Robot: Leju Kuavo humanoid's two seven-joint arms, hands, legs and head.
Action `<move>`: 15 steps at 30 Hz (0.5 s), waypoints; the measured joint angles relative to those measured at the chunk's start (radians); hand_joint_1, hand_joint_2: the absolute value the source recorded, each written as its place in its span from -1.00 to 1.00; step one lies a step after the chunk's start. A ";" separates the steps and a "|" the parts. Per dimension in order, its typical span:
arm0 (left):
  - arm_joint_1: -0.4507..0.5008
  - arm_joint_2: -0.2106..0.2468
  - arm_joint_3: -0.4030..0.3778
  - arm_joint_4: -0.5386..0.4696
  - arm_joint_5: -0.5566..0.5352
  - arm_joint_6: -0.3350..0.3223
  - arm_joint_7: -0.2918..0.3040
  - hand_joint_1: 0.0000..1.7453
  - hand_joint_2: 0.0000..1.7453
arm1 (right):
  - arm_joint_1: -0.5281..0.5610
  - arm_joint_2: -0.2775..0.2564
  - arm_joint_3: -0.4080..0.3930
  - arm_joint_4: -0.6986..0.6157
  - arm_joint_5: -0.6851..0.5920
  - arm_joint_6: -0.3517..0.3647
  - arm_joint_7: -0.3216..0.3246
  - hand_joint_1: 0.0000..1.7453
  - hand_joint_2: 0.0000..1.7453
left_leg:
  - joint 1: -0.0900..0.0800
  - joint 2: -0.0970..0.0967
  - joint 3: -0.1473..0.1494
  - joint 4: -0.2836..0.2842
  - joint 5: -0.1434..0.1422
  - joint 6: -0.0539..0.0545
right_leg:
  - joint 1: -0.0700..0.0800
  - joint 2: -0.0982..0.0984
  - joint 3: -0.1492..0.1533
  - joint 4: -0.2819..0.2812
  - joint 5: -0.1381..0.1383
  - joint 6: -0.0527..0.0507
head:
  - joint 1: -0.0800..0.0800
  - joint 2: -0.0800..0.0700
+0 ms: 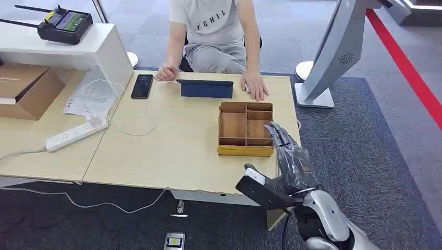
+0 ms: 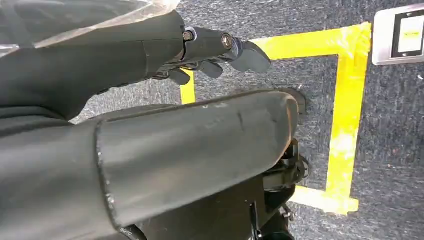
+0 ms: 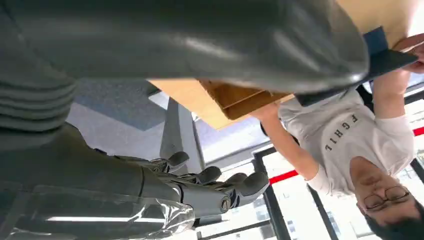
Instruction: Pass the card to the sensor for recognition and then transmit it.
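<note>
The right hand [image 1: 285,150] hangs over the surface's [image 1: 167,156] near right corner, just beside the front right corner of the wooden tray [image 1: 245,151]. Its fingers are loosely spread and hold nothing. I can't pick out a card anywhere, and whether one lies flat in a tray compartment I cannot tell. If it does, the reach goes forward and to the left, and this arm is much the nearer. The left hand [image 2: 215,50] dangles over the carpet, fingers slack and empty. Beyond the tray stands a dark blue device [image 1: 207,89] – probably the sensor – its long side running across the surface, with a seated person's [image 1: 213,31] hands at either end.
</note>
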 joint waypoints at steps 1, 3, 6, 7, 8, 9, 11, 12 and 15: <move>-0.002 0.000 0.000 0.000 0.000 0.000 0.002 -1.00 -1.00 | 0.006 0.003 0.004 -0.008 -0.008 0.000 0.003 -1.00 1.00 | 0.000 0.000 0.000 0.000 0.000 0.000 | 0.000 0.000 0.000 0.000 0.000 0.000 | 0.000 0.000; -0.005 0.000 0.000 0.000 0.000 0.000 0.003 -1.00 -1.00 | 0.015 0.010 0.011 -0.009 -0.005 -0.012 0.002 -1.00 1.00 | 0.000 0.000 0.000 0.000 0.000 0.000 | 0.000 0.000 0.000 0.000 0.000 0.000 | 0.000 0.000; -0.008 -0.001 0.005 0.000 0.005 0.007 0.003 -1.00 -1.00 | 0.028 0.034 0.021 0.000 0.012 -0.082 -0.019 -1.00 1.00 | 0.000 0.000 0.000 0.000 0.000 0.000 | 0.000 0.000 0.000 0.000 0.000 0.000 | 0.000 0.000; -0.009 -0.002 0.008 0.000 0.007 0.011 0.003 -1.00 -1.00 | 0.033 0.048 0.023 0.010 0.012 -0.097 -0.025 -1.00 1.00 | 0.000 0.000 0.000 0.000 0.000 0.000 | 0.000 0.000 0.000 0.000 0.000 0.000 | 0.000 0.000; -0.009 -0.002 0.010 0.000 0.008 0.013 0.003 -1.00 -1.00 | 0.035 0.057 0.026 0.020 0.016 -0.104 -0.026 -1.00 1.00 | 0.000 0.000 0.000 0.000 0.000 0.000 | 0.000 0.000 0.000 0.000 0.000 0.000 | 0.000 0.000; -0.009 -0.002 0.013 0.000 0.008 0.014 0.005 -1.00 -1.00 | 0.036 0.065 0.027 0.028 0.024 -0.109 -0.026 -1.00 1.00 | 0.000 0.000 0.000 0.000 0.000 0.000 | 0.000 0.000 0.000 0.000 0.000 0.000 | 0.000 0.000; -0.008 -0.002 0.014 0.000 0.012 0.017 0.013 -1.00 -1.00 | 0.036 0.085 0.029 0.054 0.040 -0.123 -0.026 -1.00 1.00 | 0.001 0.000 0.000 0.000 0.000 0.000 | 0.001 0.000 0.000 0.000 0.000 0.000 | 0.000 0.000; -0.008 -0.003 0.015 0.000 0.014 0.017 0.015 -1.00 -1.00 | 0.036 0.094 0.029 0.066 0.050 -0.127 -0.026 -1.00 1.00 | 0.001 0.000 0.000 0.000 0.000 0.000 | 0.001 0.000 0.000 0.000 0.000 0.000 | 0.000 0.000; -0.008 -0.003 0.017 0.000 0.018 0.016 0.021 -1.00 -1.00 | 0.033 0.121 0.029 0.105 0.091 -0.138 -0.034 -1.00 1.00 | 0.001 0.000 -0.001 0.000 0.000 0.000 | 0.001 0.000 0.000 0.000 0.000 0.000 | 0.000 0.000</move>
